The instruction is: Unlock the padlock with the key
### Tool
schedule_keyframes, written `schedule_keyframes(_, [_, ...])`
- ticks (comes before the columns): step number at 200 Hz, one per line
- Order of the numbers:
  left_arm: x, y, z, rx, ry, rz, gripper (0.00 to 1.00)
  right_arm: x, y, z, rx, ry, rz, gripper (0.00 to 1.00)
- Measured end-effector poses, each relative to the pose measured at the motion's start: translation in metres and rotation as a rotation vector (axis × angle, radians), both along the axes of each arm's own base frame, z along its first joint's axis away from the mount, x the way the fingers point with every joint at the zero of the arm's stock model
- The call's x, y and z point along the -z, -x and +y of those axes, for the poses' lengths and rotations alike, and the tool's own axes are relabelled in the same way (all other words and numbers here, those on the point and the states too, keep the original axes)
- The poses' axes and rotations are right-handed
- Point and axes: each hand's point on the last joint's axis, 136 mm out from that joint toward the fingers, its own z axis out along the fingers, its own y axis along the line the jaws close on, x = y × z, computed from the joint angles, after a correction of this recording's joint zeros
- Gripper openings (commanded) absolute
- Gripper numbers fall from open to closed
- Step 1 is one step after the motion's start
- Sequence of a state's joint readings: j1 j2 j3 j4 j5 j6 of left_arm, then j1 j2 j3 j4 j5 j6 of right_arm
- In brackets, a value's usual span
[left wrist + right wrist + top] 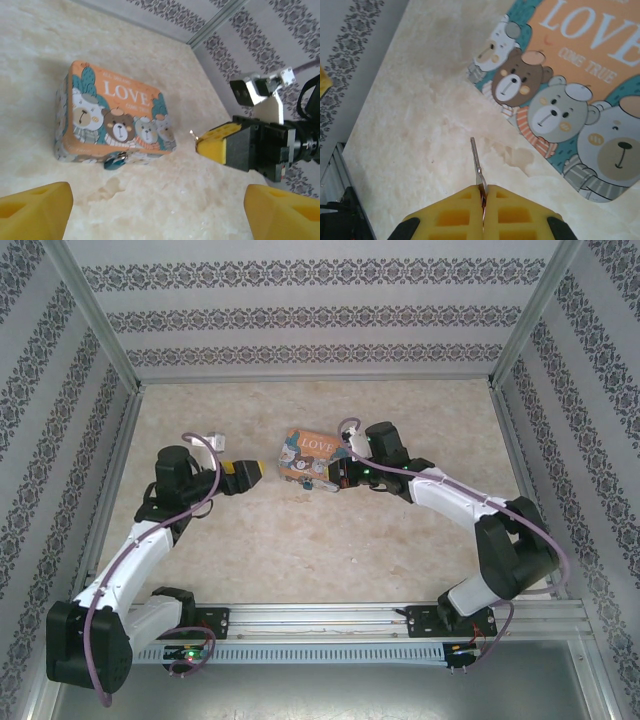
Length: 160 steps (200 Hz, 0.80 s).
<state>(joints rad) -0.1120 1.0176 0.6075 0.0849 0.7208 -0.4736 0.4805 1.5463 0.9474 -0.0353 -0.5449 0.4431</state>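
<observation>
Top view: left gripper [255, 472] sat on the left of the table [200, 540], yellow jaws pointed right at the orange box [305, 453], apart from it. Right gripper [325, 481] came in from the right, at the box's near right corner. Box lay flat mid-table, lid up, "LOVE" just readable. Patterned walls [300, 315] on three sides, metal rail [330, 615] along the near edge. Nothing lay between the left jaws and the box.

Left wrist view: left gripper [157, 215] had its jaws spread wide, one yellow tip in each bottom corner, bare table between them, holding nothing. Box ahead, cartoon bears on the lid, big "LOVE", small lines around it too blurred to read. Padlock [116, 161], dark teal, sat against the box's near side wall, low, by the table. Right gripper [210, 145] was to the right of the box, apart from it, a thin key [192, 134] tip poking out toward the box.

Right wrist view: right gripper [482, 210] had its pads pressed together, pinching the key [476, 162], whose blade stuck out above bare table, near the box but not touching. Lid read "LOVE", "COME TRUE".
</observation>
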Motion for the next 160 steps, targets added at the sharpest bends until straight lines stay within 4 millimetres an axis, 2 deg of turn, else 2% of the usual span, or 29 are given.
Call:
schedule_keyframes(96, [0.066,0.002,-0.025,0.081,-0.169,0.117,0.83,0.026,-0.038,0.016,0.043,-0.023,0.107,0.00])
schedule_keyframes(160, [0.084,-0.008,-0.055,0.168,-0.261,0.127,0.83,0.035,-0.057,0.025,0.058,-0.020,0.128,0.00])
